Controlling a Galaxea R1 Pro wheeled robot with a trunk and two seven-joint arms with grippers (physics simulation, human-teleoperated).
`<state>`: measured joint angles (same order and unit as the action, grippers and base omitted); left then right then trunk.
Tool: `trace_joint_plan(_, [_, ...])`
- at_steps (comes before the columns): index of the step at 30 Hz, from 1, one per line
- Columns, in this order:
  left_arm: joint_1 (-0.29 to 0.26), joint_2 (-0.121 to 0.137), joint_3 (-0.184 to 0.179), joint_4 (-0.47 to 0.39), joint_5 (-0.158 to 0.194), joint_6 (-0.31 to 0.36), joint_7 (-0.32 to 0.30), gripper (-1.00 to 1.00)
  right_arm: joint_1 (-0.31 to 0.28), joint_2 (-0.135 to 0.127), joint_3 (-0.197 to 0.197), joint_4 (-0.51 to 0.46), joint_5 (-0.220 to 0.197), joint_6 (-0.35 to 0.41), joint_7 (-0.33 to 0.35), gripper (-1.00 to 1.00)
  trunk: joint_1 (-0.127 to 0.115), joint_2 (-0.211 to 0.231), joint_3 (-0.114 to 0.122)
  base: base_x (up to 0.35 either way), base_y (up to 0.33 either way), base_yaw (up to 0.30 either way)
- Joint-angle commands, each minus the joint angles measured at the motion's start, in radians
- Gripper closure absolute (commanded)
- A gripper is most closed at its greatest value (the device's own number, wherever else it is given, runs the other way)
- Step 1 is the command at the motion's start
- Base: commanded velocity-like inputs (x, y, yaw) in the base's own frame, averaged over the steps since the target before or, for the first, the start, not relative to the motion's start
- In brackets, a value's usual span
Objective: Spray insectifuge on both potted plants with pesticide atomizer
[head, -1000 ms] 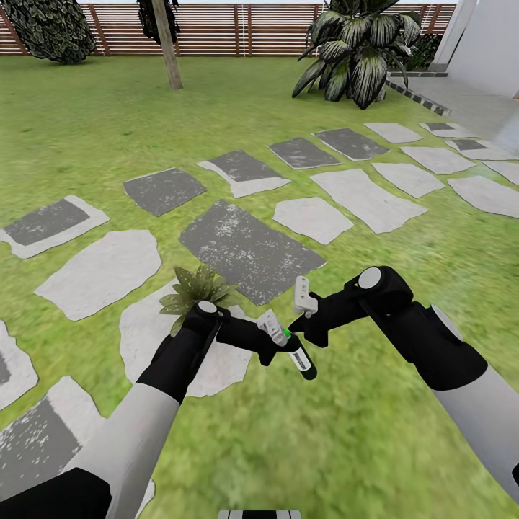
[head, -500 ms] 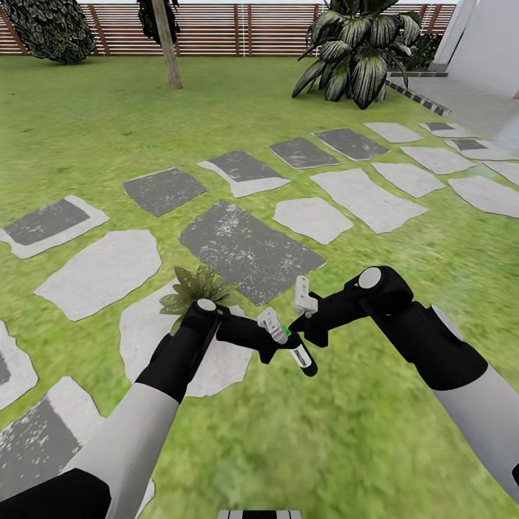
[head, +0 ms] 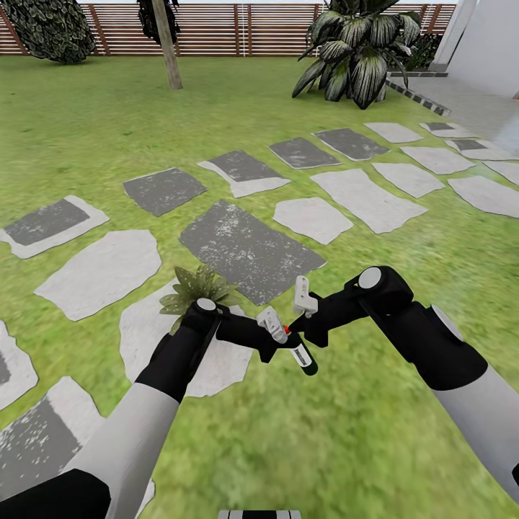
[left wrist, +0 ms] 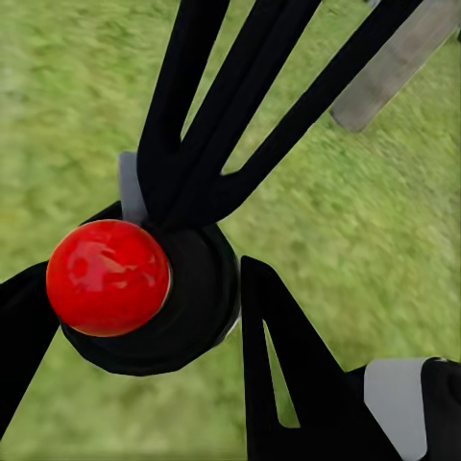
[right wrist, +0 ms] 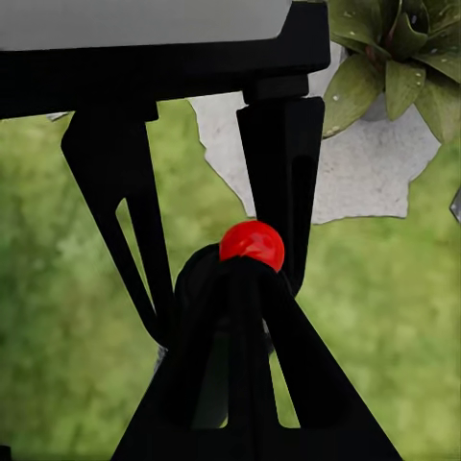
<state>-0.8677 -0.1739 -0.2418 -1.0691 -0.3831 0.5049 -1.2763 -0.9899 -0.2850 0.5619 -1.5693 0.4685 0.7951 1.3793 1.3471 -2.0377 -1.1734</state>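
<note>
- We're out on a broad green lawn (head: pixel 94 130), patchy light and dark, running up to a brown slatted wooden fence (head: pixel 238 29) along the far edge.
- A white house wall (head: pixel 494 43) stands at the far right, a grey paved strip (head: pixel 476 108) at its foot.
- A big dark-leaved palm-like shrub (head: pixel 357 50) sits just this side of the fence, a bare tree trunk (head: pixel 169 50) rises to its left, and a round dark bush (head: pixel 54 29) fills the far left corner.
- Flat grey and pale stepping stones (head: pixel 245 249) cross the grass in two loose rows; open grass lies between them and all across the near right.
- The left arm (head: pixel 144 418) reaches forward and inward, white forearm, black wrist.
- The right arm (head: pixel 432 353) comes in from the other side, bent at a black elbow; the two wrists meet at the middle.
- A small low rosette of broad pointed green leaves (head: pixel 194 288), one potted plant, sits on a pale stone just beyond the left wrist; the right wrist view shows it too (right wrist: pixel 403 48).
- The slender dark green atomizer bottle with white label (head: pixel 299 355) hangs tilted over the grass between the claws, its red tip (left wrist: pixel 108 277) up.
- The left claw (head: pixel 277 335) is clamped on the bottle's black neck.
- The right claw (head: pixel 299 303) has its black fingers (right wrist: pixel 279 173) closed together at the red tip.
</note>
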Motion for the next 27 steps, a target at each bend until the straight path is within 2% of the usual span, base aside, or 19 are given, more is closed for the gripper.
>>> trace_joint_plan(1, [0.000,-0.001,0.001,-0.001,-0.006,0.011,-0.006,1.00,-0.001,0.000,0.001,-0.002,0.007,0.008,0.007,1.00,0.000,0.000,-0.001,0.000,0.000,0.000])
trace_joint_plan(16, [0.005,-0.001,0.014,0.021,-0.009,-0.004,-0.007,1.00,-0.003,-0.002,-0.001,-0.007,0.007,0.009,0.009,1.00,0.000,0.000,-0.001,0.000,0.000,0.000])
trace_joint_plan(19, [0.009,0.007,0.015,0.024,-0.013,-0.010,-0.005,1.00,-0.003,-0.004,-0.002,-0.007,0.007,0.009,0.009,1.00,0.000,0.000,-0.001,0.000,0.000,0.000])
trace_joint_plan(22, [0.012,0.020,0.015,0.041,-0.016,-0.023,0.000,1.00,-0.003,-0.006,-0.002,-0.008,0.007,0.009,0.009,1.00,0.000,0.000,-0.001,0.000,0.000,0.000])
trace_joint_plan(26, [0.013,0.051,0.016,0.082,-0.018,-0.045,0.007,1.00,-0.003,-0.011,-0.002,-0.008,0.007,0.009,0.010,1.00,0.000,0.000,-0.001,0.000,0.000,0.000])
trace_joint_plan(27, [0.014,0.071,0.016,0.098,-0.018,-0.053,0.009,1.00,-0.002,-0.013,-0.002,-0.008,0.007,0.009,0.010,1.00,0.000,0.000,-0.001,0.000,0.000,0.000])
